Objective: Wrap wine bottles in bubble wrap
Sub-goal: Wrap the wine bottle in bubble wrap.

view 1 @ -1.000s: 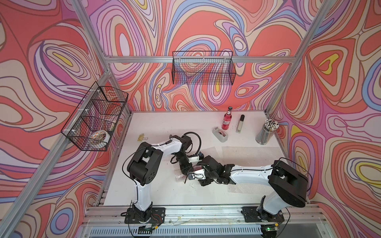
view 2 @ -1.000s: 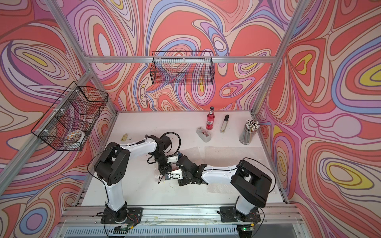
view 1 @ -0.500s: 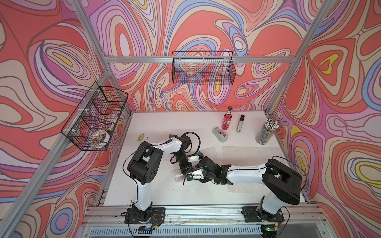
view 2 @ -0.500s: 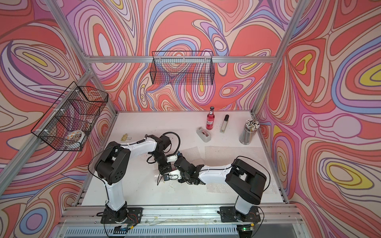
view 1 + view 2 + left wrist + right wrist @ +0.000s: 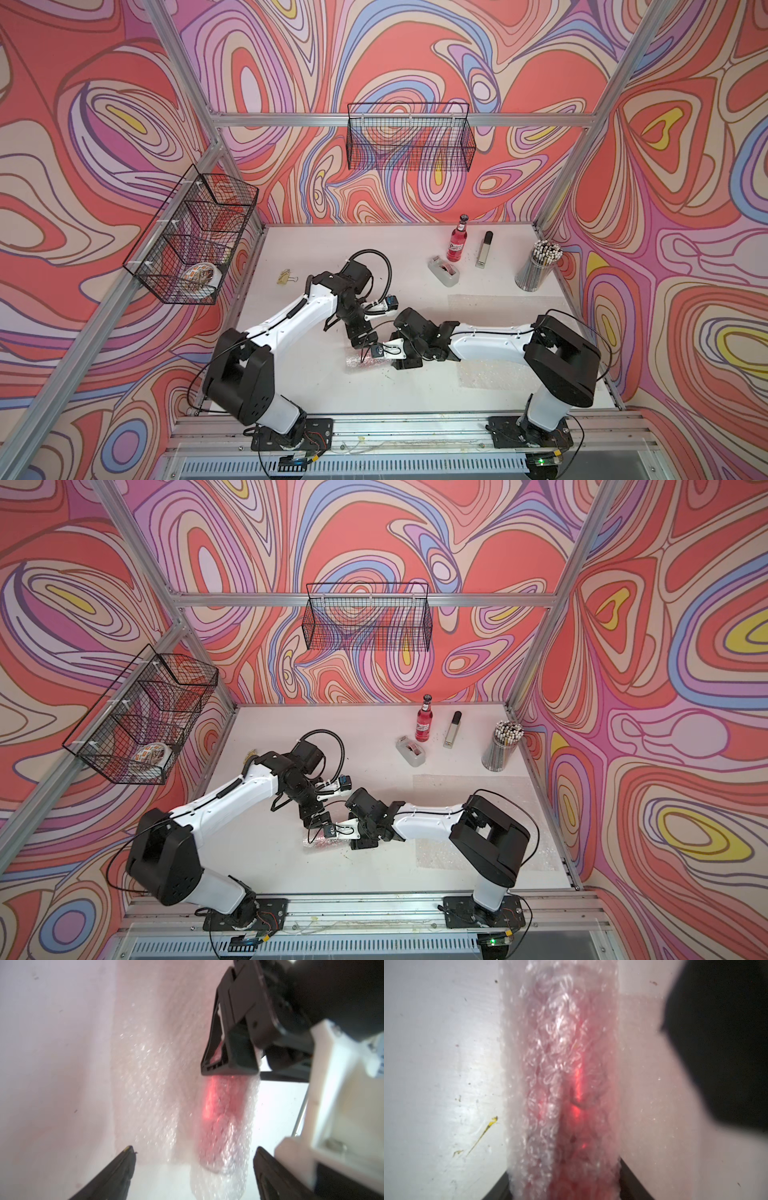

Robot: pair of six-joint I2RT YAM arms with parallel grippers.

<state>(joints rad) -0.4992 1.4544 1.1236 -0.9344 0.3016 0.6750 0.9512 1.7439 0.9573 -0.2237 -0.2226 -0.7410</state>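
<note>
One wine bottle (image 5: 224,1115) lies on the table rolled in bubble wrap (image 5: 360,361), its red liquid glowing through the film (image 5: 560,1064). My right gripper (image 5: 563,1186) is shut across this wrapped bottle, and the left wrist view shows its jaws pressed on the wrap. My left gripper (image 5: 194,1150) hovers open over the bottle's base end, both fingers clear of it. In both top views the two grippers (image 5: 360,340) (image 5: 401,361) meet mid-table. A second wine bottle (image 5: 457,241) (image 5: 424,723) stands upright at the back. A flat bubble wrap sheet (image 5: 490,305) (image 5: 453,785) lies partly under my right arm.
A grey tape dispenser (image 5: 444,271), a silver-and-black bar (image 5: 484,248) and a cup of pencils (image 5: 538,266) stand at the back right. A binder clip (image 5: 286,277) lies at the back left. Wire baskets (image 5: 409,137) (image 5: 195,237) hang on the walls.
My left gripper has opened and let go of the wrapped bottle. My right gripper has reached in from the right and closed on it.
</note>
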